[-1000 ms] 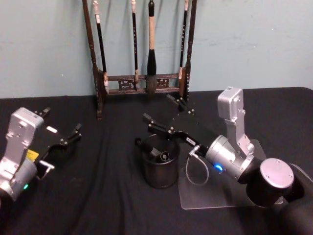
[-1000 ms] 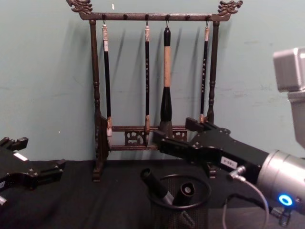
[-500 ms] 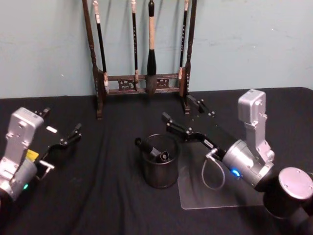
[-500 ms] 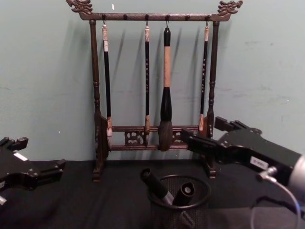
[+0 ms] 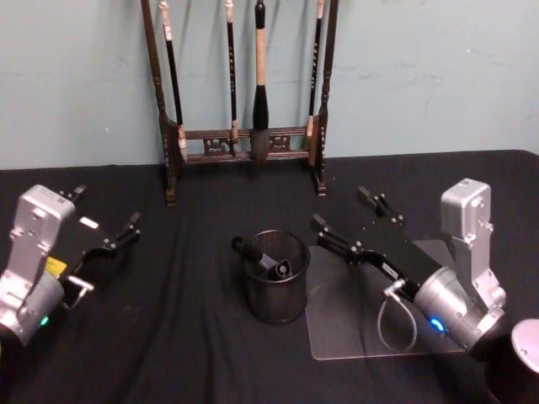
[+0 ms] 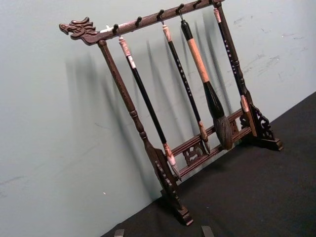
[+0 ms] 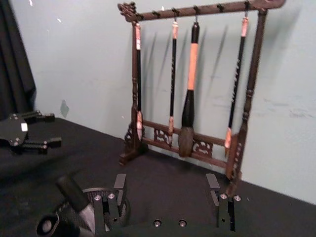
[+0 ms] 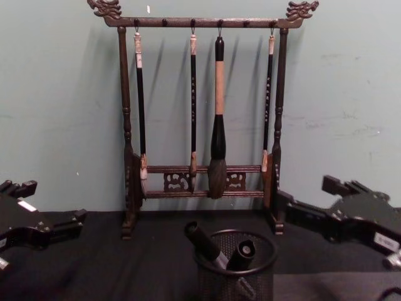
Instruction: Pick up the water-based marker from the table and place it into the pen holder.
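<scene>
- Head view: The pen holder (image 5: 276, 287), a small black mesh cup, stands on the black-draped table (image 5: 185, 337), well in front of the tall wooden brush rack (image 5: 244, 101). Two dark markers (image 5: 263, 257) lean inside it, tops above the rim; which is the water-based one cannot be told. The right gripper (image 5: 347, 217) hovers just right of the cup above a clear plastic sheet (image 5: 354, 324), fingers spread apart and empty. The left gripper (image 5: 105, 220) sits at the table's left edge, well apart from the cup, fingers also parted with nothing between them.
- Left wrist view: The brush rack (image 6: 163, 103), with a dragon-carved end, stands tilted in frame against the pale green wall (image 6: 59, 123); four hanging brushes (image 6: 205, 84) dangle from its top bar. The gripper's own fingers barely show at the frame edge.
- Right wrist view: The right gripper (image 7: 168, 197) shows two separated fingers with an empty gap. Beside one finger is the pen holder (image 7: 89, 207), with the markers (image 7: 69, 195) angled out of it. The left gripper (image 7: 29, 133) appears farther off, over the table.
- Chest view: The pen holder (image 8: 235, 269) stands front and centre, the markers (image 8: 216, 248) propped against its rim. The right gripper (image 8: 310, 200) reaches in from the right edge, higher than the cup's rim and clear of it, jaws apart. The left gripper (image 8: 47, 207) rests low at the left edge.
</scene>
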Available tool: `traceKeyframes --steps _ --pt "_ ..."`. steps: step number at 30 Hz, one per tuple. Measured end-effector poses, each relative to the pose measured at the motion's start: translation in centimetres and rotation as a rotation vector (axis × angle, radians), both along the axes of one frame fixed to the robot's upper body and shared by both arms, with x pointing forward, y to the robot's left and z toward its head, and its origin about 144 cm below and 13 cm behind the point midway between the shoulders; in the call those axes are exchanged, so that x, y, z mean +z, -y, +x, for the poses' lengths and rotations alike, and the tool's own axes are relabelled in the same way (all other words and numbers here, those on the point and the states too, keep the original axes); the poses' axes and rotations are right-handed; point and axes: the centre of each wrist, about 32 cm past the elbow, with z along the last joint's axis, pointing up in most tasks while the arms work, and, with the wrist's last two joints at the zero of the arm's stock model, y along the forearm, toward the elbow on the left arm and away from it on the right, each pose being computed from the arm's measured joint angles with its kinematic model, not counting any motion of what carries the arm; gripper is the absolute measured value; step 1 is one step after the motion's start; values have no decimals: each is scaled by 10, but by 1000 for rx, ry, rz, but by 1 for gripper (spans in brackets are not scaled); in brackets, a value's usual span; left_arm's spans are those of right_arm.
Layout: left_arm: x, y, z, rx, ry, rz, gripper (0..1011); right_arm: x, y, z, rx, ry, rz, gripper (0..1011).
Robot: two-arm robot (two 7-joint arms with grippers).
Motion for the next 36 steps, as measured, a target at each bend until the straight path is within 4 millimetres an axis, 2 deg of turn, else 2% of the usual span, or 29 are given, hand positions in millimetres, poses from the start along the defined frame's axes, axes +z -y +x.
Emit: traceKeyframes --steps 8,19,36 --pt "0 0 0 0 0 0 1009 -10 10 -10 -38 -26 -3 1002" --pt "0 0 0 0 0 0 1009 -25 14 -20 -85 -55 -15 1002" --pt "0 0 0 0 0 0 1009 -42 16 -21 -136 -71 -45 1002"
